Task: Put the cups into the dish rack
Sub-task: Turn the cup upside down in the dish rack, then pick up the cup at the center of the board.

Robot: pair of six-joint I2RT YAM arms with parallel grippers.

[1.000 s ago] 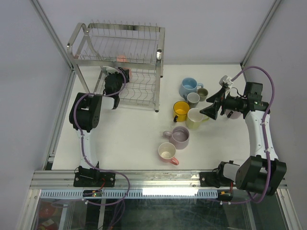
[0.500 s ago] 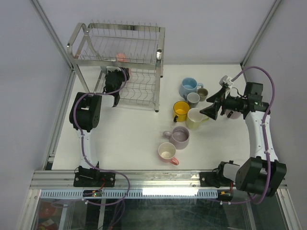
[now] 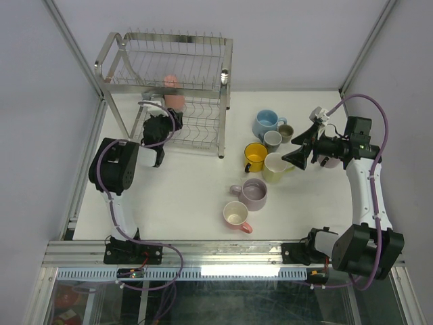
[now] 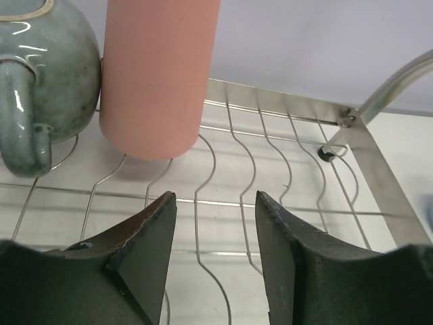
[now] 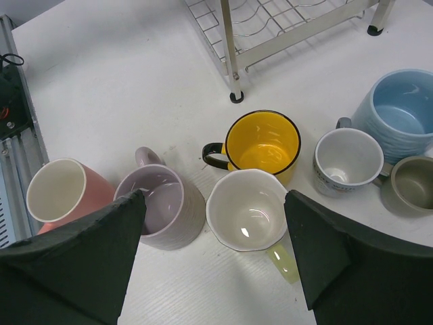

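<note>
The chrome dish rack point(image 3: 229, 64) stands at the far left. On its lower shelf point(image 4: 270, 128) stand a salmon pink cup point(image 4: 159, 74), also in the top view point(image 3: 174, 96), and a grey-blue mug point(image 4: 40, 74). My left gripper point(image 3: 157, 126) is open and empty just in front of the pink cup point(image 4: 215, 203). My right gripper point(image 3: 296, 155) is open and empty, hovering over the pale green cup point(image 5: 247, 210). Around it on the table are yellow point(image 5: 262, 143), lilac point(image 5: 162, 206), salmon point(image 5: 59, 193), white-grey point(image 5: 348, 159), light blue point(image 5: 399, 115) and olive point(image 5: 409, 191) cups.
The rack's front right leg point(image 5: 235, 97) stands just left of the yellow cup. An aluminium rail point(image 3: 203, 252) runs along the table's near edge. White walls close in the left, far and right sides.
My left gripper has drawn back a little inside the rack's lower shelf, away from the salmon pink cup, which stays on the shelf. The right arm has not moved.
</note>
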